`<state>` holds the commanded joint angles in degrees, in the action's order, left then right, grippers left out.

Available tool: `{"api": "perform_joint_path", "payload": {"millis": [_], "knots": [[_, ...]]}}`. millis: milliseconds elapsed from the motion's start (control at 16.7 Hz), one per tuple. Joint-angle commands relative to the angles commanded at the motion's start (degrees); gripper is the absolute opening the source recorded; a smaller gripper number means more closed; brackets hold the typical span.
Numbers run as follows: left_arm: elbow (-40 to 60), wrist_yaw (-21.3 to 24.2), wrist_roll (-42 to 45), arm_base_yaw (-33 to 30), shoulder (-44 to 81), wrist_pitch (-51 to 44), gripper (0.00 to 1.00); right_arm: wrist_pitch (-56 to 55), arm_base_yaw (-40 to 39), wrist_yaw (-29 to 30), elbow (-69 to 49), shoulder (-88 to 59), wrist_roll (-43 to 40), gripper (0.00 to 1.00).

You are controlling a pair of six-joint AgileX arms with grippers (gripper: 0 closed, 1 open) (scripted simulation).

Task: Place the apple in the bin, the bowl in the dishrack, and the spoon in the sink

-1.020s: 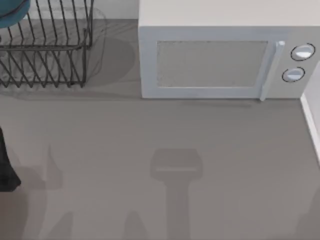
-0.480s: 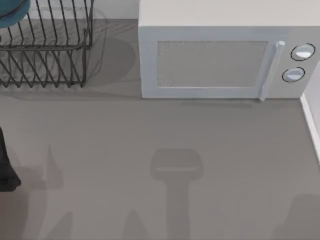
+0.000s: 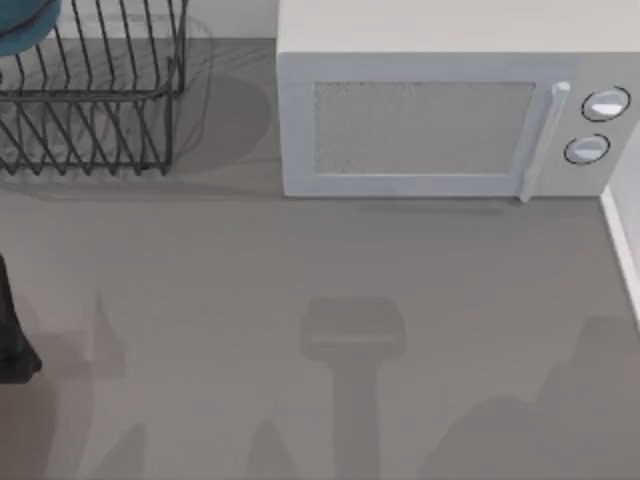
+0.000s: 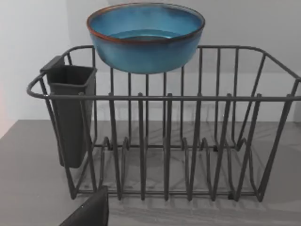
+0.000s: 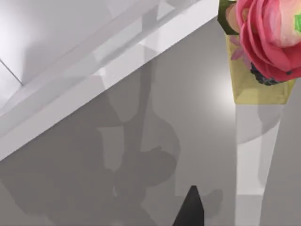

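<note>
1. Surface: grey table (image 3: 300, 260), with a pale wall behind it in the left wrist view. A white microwave (image 3: 440, 110) stands at the far side, centre to right, door shut.
2. Dishrack (image 3: 90, 90): black wire rack, far left of the table. A dark cutlery holder (image 4: 70, 113) hangs on one end of it in the left wrist view.
3. Bowl (image 4: 146, 35): teal-blue with a reddish-brown rim, upright, at the far top edge of the rack. It appears perched on the rim wires or propped there rather than down among the bars; I cannot tell which. I judge this item as delivered, or nearly so.
4. Left arm (image 3: 12, 330): a dark part of it sits at the table's left edge, near side. Its wrist camera faces the rack from a little way off, consistent with standing clear of the bowl. A dark finger tip (image 4: 89, 212) shows, apart from the rack; I cannot tell how the jaws stand.
5. Right wrist view: one dark finger tip (image 5: 190, 209) over grey surface, with a pink flower (image 5: 270, 37) in a yellow pot nearby. Jaw state: cannot tell.
6. Change from a second ago: a broad shadow has spread across the table's near right corner, so I judge the right arm is moving in. Rack, bowl and left arm are unchanged.
</note>
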<state>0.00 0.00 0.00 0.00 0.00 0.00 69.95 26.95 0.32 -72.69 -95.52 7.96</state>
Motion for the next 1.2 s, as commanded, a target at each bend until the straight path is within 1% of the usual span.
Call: {"api": "perform_joint_path", "payload": {"millis": [180,480,780,960,1200], "knots": [[0.0,0.0,0.0,0.0,0.0,0.0,1.00,5.3,-2.2,0.1,-15.0,-11.1,2.8,0.00],[0.0,0.0,0.0,0.0,0.0,0.0,1.00,14.6,-7.0,0.3,-45.1,-30.4,7.7,0.00],[0.0,0.0,0.0,0.0,0.0,0.0,1.00,22.1,-12.4,0.5,-71.6,-47.4,12.5,0.00],[0.0,0.0,0.0,0.0,0.0,0.0,1.00,25.0,-15.2,0.6,-83.7,-54.9,14.8,0.00],[0.0,0.0,0.0,0.0,0.0,0.0,1.00,27.2,-17.5,0.9,-92.3,-60.7,16.8,0.00]]}}
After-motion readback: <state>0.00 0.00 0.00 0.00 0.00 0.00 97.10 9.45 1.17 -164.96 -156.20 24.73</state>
